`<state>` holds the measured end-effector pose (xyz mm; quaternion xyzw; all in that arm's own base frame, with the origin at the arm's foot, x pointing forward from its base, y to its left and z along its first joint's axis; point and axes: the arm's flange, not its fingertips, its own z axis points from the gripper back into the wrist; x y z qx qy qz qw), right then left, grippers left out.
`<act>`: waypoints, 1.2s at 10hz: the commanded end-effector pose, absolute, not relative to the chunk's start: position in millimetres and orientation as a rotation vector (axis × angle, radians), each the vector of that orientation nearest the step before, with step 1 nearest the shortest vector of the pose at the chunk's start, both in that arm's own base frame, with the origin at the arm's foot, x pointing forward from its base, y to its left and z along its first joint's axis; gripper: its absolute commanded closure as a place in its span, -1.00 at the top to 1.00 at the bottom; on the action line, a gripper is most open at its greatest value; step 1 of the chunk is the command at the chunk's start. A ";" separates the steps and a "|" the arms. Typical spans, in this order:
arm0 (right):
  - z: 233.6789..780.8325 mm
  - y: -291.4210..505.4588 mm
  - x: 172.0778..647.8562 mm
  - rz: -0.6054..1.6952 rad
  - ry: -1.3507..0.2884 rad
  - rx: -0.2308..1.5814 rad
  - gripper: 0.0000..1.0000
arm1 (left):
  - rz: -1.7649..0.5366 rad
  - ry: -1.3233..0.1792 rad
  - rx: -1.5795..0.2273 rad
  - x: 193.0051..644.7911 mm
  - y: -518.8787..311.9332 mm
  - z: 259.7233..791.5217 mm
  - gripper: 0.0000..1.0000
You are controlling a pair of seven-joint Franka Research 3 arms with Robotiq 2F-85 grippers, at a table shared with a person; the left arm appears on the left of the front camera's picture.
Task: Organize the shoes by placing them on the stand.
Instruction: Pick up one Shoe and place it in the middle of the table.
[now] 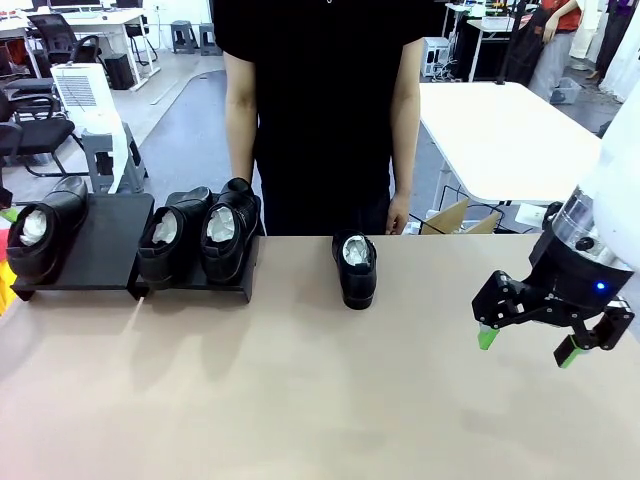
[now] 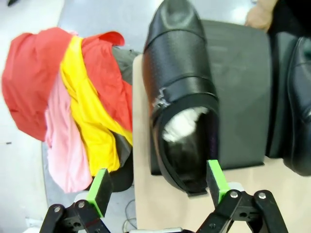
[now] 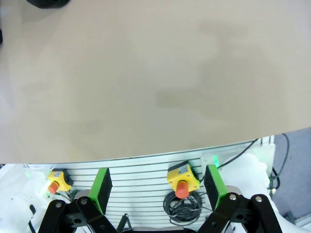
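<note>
In the front view, three shiny black shoes sit on the flat black stands (image 1: 110, 250) at the left, and one shoe (image 1: 356, 268) waits mid-table. The right gripper (image 1: 552, 335), lower right, is wide and empty. A smooth shoe could slip out. In the left wrist view, the left gripper (image 2: 158, 184) spreads wide over a papery-stuffed shoe (image 2: 181, 92). In the right wrist view, the tan table (image 3: 146, 73) is bare.

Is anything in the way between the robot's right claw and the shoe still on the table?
Nothing visible. The right gripper hangs open over bare table, and the lone shoe sits to its left with only tabletop between them.
</note>
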<state>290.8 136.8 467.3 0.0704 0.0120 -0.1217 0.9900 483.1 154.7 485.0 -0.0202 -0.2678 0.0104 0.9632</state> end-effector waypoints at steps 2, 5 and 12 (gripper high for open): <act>468.8 135.3 293.8 -0.228 0.029 0.155 1.00 | -0.081 -0.437 -0.122 410.4 112.3 511.5 1.00; 468.8 135.3 293.8 -0.228 0.029 0.155 1.00 | -0.304 -0.312 -0.242 385.6 89.5 516.2 1.00; 458.1 182.8 356.2 -0.037 0.008 0.178 1.00 | -0.485 -0.151 -0.322 369.8 51.8 492.3 1.00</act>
